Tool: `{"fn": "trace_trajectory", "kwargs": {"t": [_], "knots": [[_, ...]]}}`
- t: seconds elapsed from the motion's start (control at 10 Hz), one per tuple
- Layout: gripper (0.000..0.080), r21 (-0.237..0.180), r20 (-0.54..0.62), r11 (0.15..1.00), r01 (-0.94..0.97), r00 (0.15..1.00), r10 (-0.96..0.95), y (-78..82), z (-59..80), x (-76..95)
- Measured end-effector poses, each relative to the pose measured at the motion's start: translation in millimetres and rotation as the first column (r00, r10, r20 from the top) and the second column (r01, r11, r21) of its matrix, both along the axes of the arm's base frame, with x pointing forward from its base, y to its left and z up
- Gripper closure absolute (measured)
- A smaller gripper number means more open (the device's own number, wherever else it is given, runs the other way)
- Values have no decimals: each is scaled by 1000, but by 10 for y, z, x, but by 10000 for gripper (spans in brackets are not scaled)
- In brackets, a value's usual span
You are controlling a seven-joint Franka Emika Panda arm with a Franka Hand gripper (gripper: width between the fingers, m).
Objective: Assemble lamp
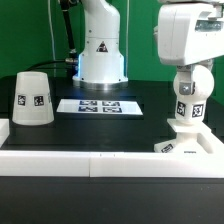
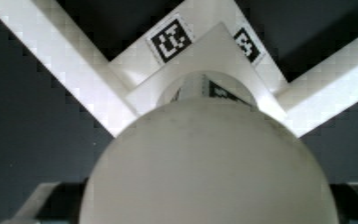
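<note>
The ball-shaped bulb (image 1: 188,92) is upright at the exterior view's right, its stem going down onto the low angular base block (image 1: 184,140). My gripper (image 1: 190,80) comes down from above and is shut on the bulb. In the wrist view the bulb (image 2: 202,150) fills the middle, the dark fingers (image 2: 48,200) press on both its sides, and the tagged base (image 2: 185,45) lies beyond it. The truncated-cone shade (image 1: 33,98) stands alone at the exterior view's left, wide end down.
The big white robot pedestal (image 1: 100,50) stands at the back centre, with the marker board (image 1: 100,105) flat in front of it. A low white wall (image 1: 80,162) runs along the front edge and up both sides.
</note>
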State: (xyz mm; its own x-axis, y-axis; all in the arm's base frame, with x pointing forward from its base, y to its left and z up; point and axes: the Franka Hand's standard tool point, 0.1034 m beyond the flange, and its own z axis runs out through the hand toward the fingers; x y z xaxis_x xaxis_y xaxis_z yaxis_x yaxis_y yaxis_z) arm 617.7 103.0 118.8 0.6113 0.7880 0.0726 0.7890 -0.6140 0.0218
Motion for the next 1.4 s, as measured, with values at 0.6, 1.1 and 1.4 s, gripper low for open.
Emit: {"fn": "trace_trajectory", "kwargs": {"t": [0.6,1.1,1.4], "knots": [[222,21,-31,858,513,858,-512,-47,5,-24],[220,28,-55,565,824,566,-822,-81,3,-15],[220,25,-68,412,911,412,-908,-97,-6,-18]]}}
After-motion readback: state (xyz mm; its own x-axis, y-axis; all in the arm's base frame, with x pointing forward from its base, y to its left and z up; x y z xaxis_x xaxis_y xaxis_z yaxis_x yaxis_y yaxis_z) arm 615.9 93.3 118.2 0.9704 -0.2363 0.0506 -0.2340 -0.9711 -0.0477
